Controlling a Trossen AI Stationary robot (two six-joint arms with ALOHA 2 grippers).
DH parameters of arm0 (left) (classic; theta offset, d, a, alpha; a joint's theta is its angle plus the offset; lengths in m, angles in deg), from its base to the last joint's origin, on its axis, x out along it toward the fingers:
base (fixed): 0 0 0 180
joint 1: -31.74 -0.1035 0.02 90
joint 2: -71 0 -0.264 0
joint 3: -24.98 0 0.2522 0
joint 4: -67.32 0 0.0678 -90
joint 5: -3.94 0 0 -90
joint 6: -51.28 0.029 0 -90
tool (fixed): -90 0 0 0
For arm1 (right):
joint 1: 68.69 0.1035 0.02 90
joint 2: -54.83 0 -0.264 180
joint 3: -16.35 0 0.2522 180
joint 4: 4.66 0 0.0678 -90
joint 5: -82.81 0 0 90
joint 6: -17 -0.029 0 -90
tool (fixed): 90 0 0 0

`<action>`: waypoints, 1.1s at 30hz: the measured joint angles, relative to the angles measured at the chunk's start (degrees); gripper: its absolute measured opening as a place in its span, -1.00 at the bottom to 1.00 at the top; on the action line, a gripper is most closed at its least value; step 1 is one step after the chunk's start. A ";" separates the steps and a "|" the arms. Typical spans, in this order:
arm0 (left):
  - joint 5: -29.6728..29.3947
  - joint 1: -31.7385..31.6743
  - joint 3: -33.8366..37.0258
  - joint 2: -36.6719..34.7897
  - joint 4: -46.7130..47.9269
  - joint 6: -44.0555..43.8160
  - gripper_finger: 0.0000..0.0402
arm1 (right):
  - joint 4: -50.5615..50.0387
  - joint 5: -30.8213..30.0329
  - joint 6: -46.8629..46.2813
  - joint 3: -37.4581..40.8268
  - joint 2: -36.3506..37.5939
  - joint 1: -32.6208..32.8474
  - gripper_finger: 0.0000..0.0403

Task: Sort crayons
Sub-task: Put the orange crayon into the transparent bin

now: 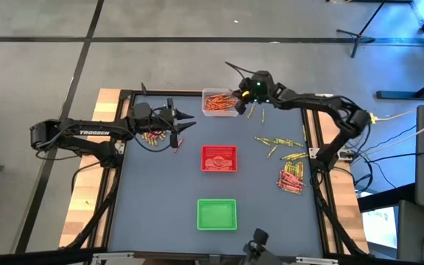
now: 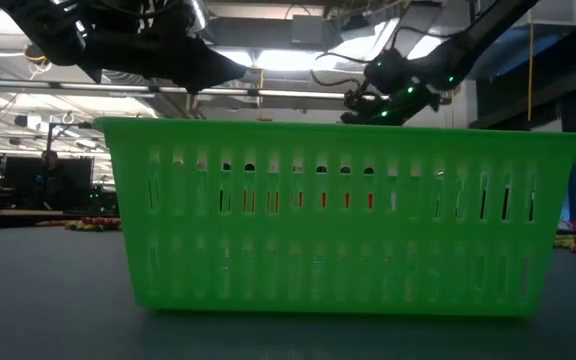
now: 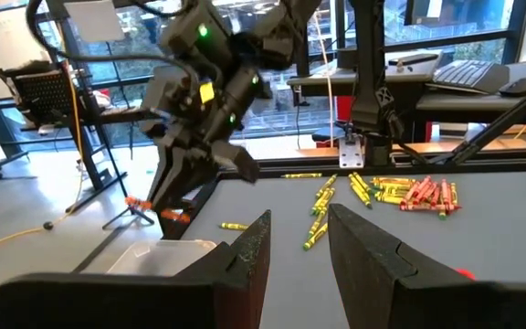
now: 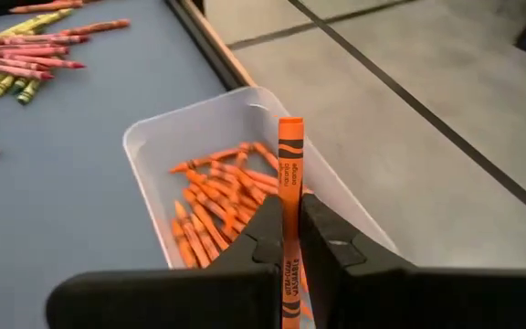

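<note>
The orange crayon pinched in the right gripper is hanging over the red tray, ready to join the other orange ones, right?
Not the red tray. The right wrist view shows the right gripper shut on the orange crayon above the clear tray, where the other orange crayons already lie. The rest holds.
</note>
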 joint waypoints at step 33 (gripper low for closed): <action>-8.75 -0.03 0.00 0.00 2.16 -3.90 -0.52 | 0.48 4.60 7.43 2.12 2.63 1.77 -0.32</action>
